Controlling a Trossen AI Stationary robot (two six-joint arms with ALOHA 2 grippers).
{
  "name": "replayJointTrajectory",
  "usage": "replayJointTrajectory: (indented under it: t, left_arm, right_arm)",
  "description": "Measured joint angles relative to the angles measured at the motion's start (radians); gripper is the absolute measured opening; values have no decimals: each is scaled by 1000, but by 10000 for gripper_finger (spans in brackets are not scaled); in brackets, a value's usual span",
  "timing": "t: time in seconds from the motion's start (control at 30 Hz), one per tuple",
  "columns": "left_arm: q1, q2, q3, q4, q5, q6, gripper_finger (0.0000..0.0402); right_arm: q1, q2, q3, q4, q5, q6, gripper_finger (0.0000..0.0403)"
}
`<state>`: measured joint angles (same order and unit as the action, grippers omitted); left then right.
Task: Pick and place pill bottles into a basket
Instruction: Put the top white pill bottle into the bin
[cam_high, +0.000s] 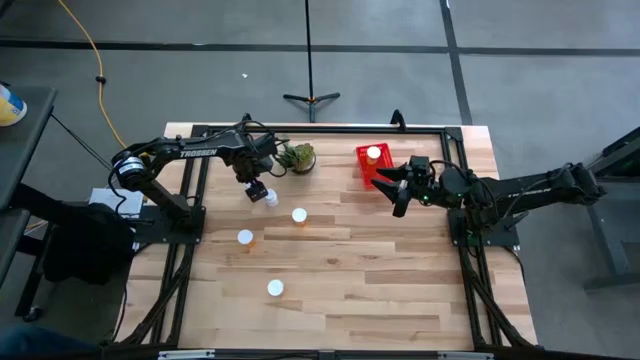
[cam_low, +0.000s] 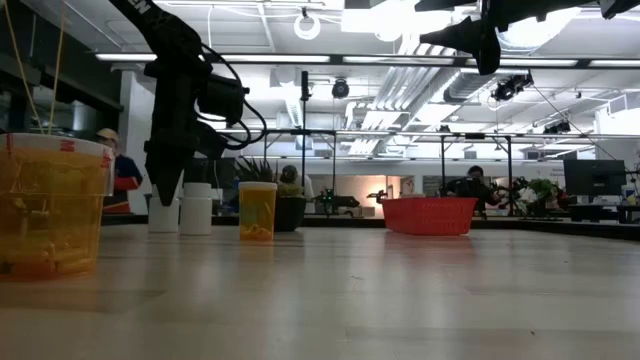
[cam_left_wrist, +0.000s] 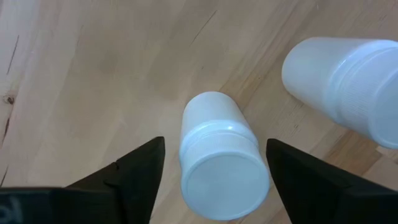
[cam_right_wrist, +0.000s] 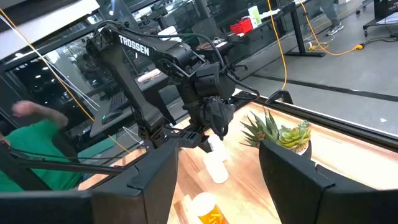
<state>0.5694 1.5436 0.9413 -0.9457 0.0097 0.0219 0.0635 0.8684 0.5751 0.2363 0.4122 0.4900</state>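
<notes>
The left tool (cam_high: 258, 190) is low over the wooden surface (cam_high: 340, 280), near the small green plant (cam_high: 298, 157). Its two fingers (cam_left_wrist: 134, 177) are spread, one on each side of an upright white-capped bottle (cam_left_wrist: 221, 158), and they do not touch it. A second bottle (cam_left_wrist: 348, 87) stands just beside it. Three more pill bottles (cam_high: 299, 215) stand apart from each other on the open surface, toward the middle and the front. The red basket (cam_high: 365, 165) sits at the far side of the surface and one bottle (cam_high: 373, 153) is inside it. The right tool (cam_high: 395, 185) hangs in the air just beside the basket, its fingers (cam_right_wrist: 155, 180) spread and holding nothing.
</notes>
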Motion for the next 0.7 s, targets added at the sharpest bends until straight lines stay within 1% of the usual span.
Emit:
replayJointTrajectory:
  t: [0.2,0.53,0.6,0.7]
  left_arm:
    - [0,0,0,-13,0,11,299]
    - [0,0,-1,-15,-1,27,309]
    - [0,0,-1,-15,-1,27,304]
    - [0,0,-1,-17,-1,29,286]
  right_arm:
    - [0,0,0,0,0,0,216]
    - [0,0,0,0,0,0,216]
    - [0,0,0,0,0,0,216]
    - [0,0,0,0,0,0,216]
